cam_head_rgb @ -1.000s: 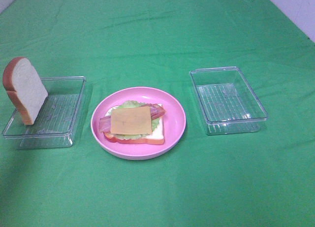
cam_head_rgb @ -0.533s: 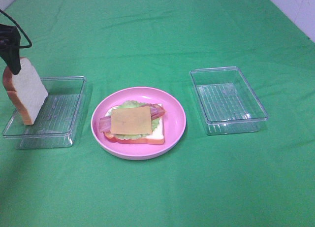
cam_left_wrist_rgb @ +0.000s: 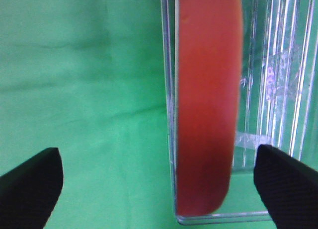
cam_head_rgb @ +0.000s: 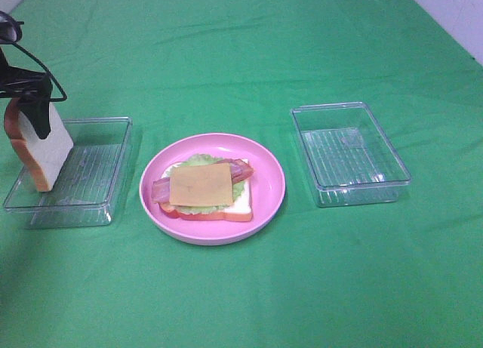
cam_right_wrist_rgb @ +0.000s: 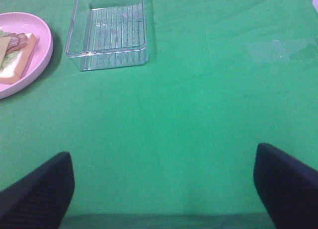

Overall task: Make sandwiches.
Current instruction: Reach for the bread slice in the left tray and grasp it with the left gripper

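Observation:
The open sandwich stack lies on the pink plate (cam_head_rgb: 268, 193): a yellow cheese square (cam_head_rgb: 200, 183) on top, bacon strips (cam_head_rgb: 241, 169), a lettuce leaf (cam_head_rgb: 198, 160) and a bread slice (cam_head_rgb: 238, 207) underneath. A second bread slice (cam_head_rgb: 47, 153) stands upright in the left clear tray (cam_head_rgb: 94, 167). My left gripper (cam_head_rgb: 34, 110) is open just above it. In the left wrist view its fingertips (cam_left_wrist_rgb: 30, 184) straddle the slice's orange-brown crust (cam_left_wrist_rgb: 206, 100) without touching. My right gripper (cam_right_wrist_rgb: 161, 189) is open and empty over bare cloth; it is out of the exterior high view.
An empty clear tray (cam_head_rgb: 351, 153) sits right of the plate, and also shows in the right wrist view (cam_right_wrist_rgb: 112, 30) beside the plate (cam_right_wrist_rgb: 45, 42). A green cloth (cam_head_rgb: 241, 61) covers the table.
My left gripper has come into view from the upper left and moved down to the top of the upright bread slice. Nothing else has moved.

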`<state>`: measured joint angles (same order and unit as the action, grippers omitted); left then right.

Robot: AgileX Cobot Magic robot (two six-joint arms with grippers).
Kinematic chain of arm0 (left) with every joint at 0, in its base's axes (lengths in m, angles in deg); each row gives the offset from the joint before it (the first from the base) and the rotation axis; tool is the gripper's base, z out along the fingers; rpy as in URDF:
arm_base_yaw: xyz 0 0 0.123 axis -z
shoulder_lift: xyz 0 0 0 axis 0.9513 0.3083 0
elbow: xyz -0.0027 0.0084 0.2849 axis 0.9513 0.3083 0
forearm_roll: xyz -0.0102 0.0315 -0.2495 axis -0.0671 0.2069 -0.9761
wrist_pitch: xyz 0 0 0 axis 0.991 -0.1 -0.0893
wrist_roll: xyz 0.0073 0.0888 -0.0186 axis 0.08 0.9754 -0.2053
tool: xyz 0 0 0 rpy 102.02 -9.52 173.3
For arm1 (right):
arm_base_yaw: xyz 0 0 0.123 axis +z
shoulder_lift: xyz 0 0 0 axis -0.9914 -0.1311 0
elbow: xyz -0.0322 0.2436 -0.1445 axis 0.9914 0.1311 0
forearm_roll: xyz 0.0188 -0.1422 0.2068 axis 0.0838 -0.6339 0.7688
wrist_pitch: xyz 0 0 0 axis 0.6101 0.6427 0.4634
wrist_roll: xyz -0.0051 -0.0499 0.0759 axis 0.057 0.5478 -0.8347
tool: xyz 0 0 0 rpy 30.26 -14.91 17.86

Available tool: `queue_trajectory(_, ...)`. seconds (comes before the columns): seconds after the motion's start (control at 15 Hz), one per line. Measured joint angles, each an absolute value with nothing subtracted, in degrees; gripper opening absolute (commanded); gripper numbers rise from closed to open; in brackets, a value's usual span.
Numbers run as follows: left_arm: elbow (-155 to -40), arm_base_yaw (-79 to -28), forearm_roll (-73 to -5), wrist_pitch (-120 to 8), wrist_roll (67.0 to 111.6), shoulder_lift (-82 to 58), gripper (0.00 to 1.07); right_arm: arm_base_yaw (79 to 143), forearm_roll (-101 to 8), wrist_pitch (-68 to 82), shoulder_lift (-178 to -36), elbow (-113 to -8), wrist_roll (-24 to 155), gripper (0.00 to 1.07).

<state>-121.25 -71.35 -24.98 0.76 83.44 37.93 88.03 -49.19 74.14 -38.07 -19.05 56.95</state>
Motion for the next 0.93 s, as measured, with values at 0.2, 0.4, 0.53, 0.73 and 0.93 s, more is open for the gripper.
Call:
queue_trajectory(0.2, -124.5, -70.6, -25.2, 0.1, 84.1, 40.3, 0.98, 88.0, -49.2, 74.1, -38.1, -19.1, 57.0, 0.93)
queue_trajectory(0.4, -128.1, -69.0, -25.4, 1.3, 84.4, 43.7, 0.98, 88.0, -49.5, 74.1, -38.1, -19.1, 57.0, 0.93)
queue_trajectory(0.53, -128.4, -68.7, -25.5, 1.5, 84.4, 44.4, 0.94, 88.0, -49.6, 74.1, -38.1, -19.1, 57.0, 0.93)
queue_trajectory(0.73, -129.0, -68.7, -25.4, 1.7, 84.4, 44.5, 0.58, 88.0, -49.6, 74.1, -38.1, -19.1, 57.0, 0.93)
queue_trajectory(0.93, -129.0, -68.7, -25.0, 0.4, 82.8, 44.5, 0.3, 88.0, -49.6, 74.1, -38.1, -19.1, 57.0, 0.93)
